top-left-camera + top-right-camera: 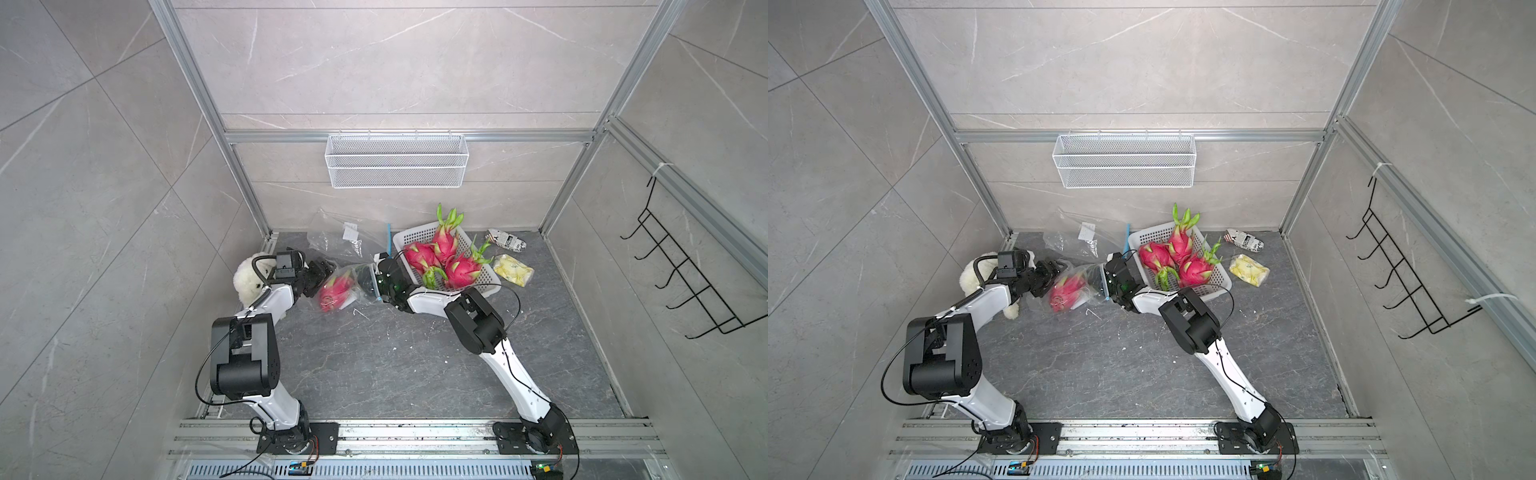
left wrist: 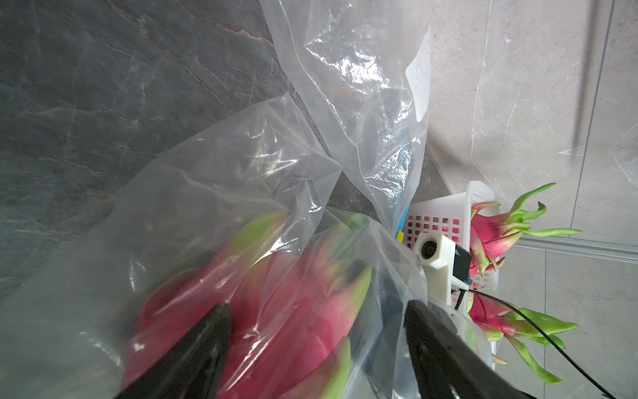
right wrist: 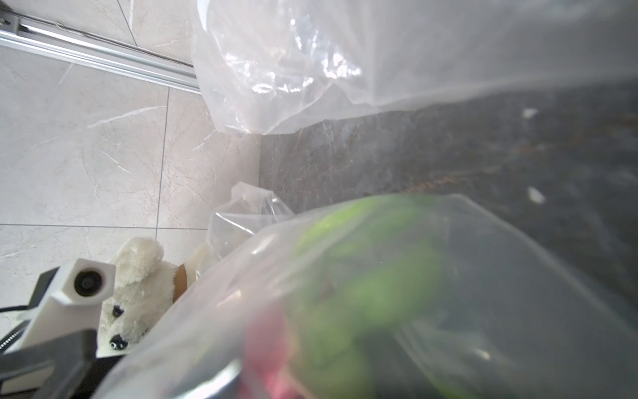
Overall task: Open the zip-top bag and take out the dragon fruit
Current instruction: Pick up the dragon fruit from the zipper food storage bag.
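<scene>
A clear zip-top bag (image 1: pixel 353 276) lies on the dark floor between my two grippers, with one magenta dragon fruit (image 1: pixel 336 291) blurred inside it. In the left wrist view my left gripper (image 2: pixel 316 305) stands open. Its black fingers (image 2: pixel 207 345) are wide apart on either side of the bagged fruit (image 2: pixel 276 311), with a gap at one finger. My right gripper (image 1: pixel 368 280) is at the bag's mouth end. In the right wrist view its jaws are hidden behind plastic and green leaves (image 3: pixel 362 276). Three more dragon fruits (image 1: pixel 444 245) lie in a white basket (image 1: pixel 399 239).
A second, empty clear bag (image 1: pixel 340 237) leans on the back wall. A white plush toy (image 1: pixel 249 278) sits behind my left wrist. A yellow packet (image 1: pixel 513 270) and a newsprint packet (image 1: pixel 507 241) lie right of the basket. A wire basket (image 1: pixel 397 160) hangs on the wall.
</scene>
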You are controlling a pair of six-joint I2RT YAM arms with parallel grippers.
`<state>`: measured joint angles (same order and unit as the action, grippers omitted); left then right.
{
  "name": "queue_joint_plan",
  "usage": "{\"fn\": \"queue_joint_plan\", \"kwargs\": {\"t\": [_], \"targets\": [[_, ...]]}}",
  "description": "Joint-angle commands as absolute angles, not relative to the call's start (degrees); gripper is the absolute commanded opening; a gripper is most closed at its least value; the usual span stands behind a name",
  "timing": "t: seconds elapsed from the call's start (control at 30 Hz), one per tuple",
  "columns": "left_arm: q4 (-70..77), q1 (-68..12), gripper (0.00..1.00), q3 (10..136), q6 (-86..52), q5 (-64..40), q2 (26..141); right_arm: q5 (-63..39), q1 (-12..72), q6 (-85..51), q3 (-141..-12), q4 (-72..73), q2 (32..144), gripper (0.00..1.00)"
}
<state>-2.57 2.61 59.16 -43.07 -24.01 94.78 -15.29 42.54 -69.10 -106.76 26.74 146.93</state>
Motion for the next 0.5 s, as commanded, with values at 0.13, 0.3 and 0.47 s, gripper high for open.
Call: {"fn": "queue_joint_plan", "kwargs": {"t": [0.13, 0.3, 0.47], "targets": [[-8.03, 1.10, 0.82, 58.71, -43.47, -27.11, 95.36, -20.76, 43.99, -71.27, -117.92, 20.88, 153.62, 0.35], [-8.62, 1.14, 0.82, 58.62, -42.93, -26.46, 94.58, -20.34, 43.77, -70.87, -114.43, 23.49, 152.39, 0.04], [-8.73, 1.14, 0.82, 58.71, -42.98, -26.38, 94.44, -19.70, 43.26, -67.32, -109.18, 25.83, 147.87, 0.00]]}}
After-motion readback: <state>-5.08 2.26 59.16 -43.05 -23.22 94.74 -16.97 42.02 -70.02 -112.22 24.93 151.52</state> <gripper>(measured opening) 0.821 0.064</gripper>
